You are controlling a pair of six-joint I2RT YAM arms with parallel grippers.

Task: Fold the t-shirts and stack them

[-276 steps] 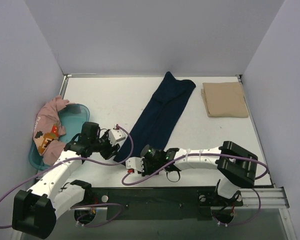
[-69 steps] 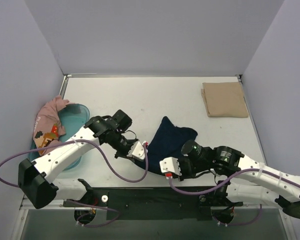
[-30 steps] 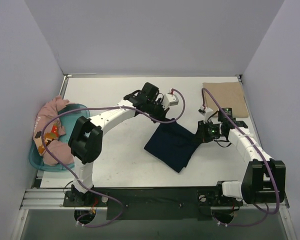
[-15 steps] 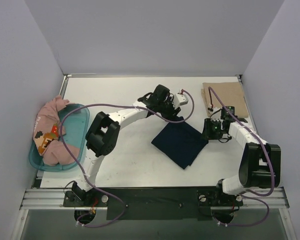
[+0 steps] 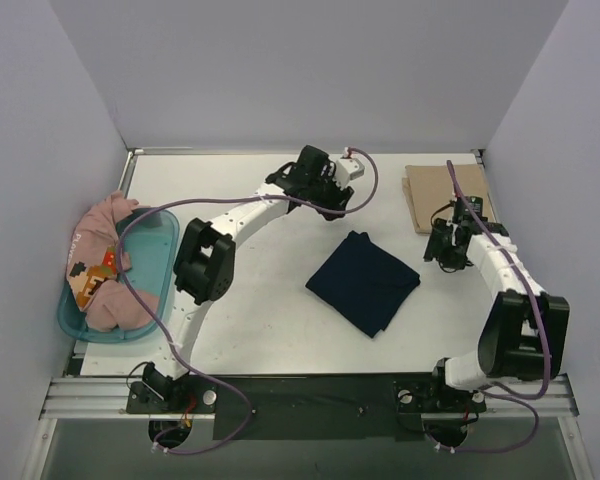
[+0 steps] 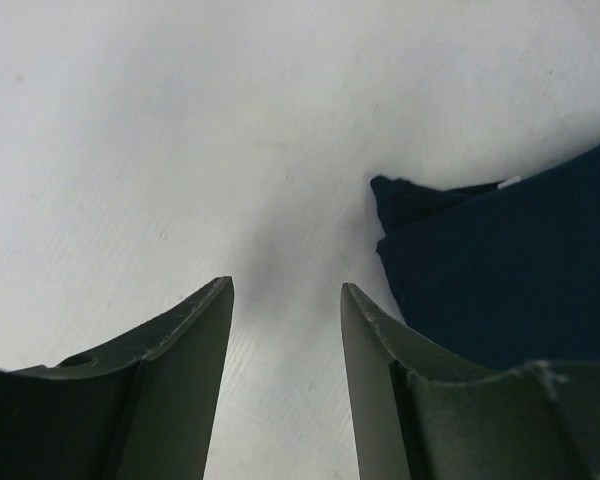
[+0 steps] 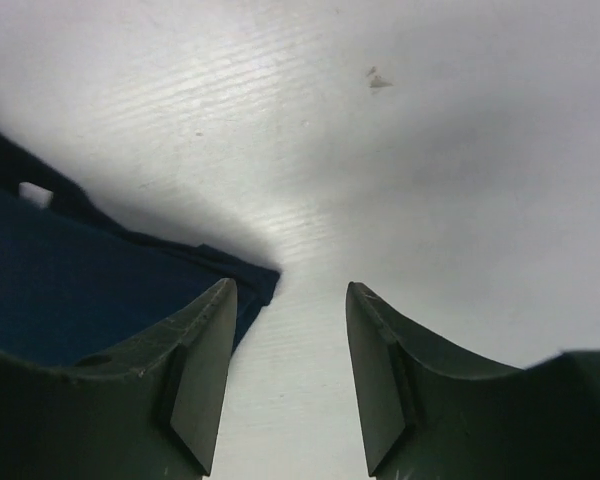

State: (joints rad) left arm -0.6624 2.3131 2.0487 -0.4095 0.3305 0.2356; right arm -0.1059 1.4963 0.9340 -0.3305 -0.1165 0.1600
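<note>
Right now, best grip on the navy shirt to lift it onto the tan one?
Pinch the navy shirt at two corners of its far-right edge, facing the tan shirt: left gripper on the far corner, right gripper on the right corner. It lies flat in folded layers, so probably slide a finger under and catch every layer. Both are open, just off those corners.

Readable text: none in any view.
Pink t-shirt [image 5: 105,300] print [image 5: 98,272]: orange and dark patch, too small to read; possibly faint lettering beside it.
Navy t-shirt [image 5: 363,282] white tag [image 6: 510,181]: tiny fleck at the edge, no letters legible.
</note>
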